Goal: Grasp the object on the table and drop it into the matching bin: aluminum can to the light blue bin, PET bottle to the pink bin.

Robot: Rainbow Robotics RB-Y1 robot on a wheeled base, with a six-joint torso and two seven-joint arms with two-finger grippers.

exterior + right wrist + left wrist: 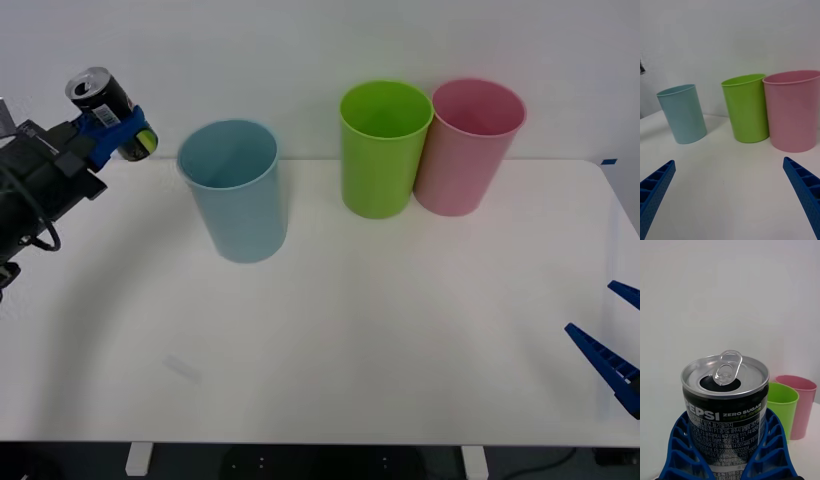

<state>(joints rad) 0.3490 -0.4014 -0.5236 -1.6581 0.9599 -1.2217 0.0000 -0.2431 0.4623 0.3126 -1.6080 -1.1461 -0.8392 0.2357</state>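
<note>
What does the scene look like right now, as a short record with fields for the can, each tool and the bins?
can: black Pepsi Zero Sugar can, opened, lifted off the table, tilted
left tool: left tool shut on the can, at the far left, beside the light blue bin
right tool: right tool open, well above the table at the table's right edge
other bins: lime green bin and pink bin side by side at the back

Light blue bin (234, 190) stands alone, open gap either side; lime green bin (383, 148) touching pink bin (467, 146).
</note>
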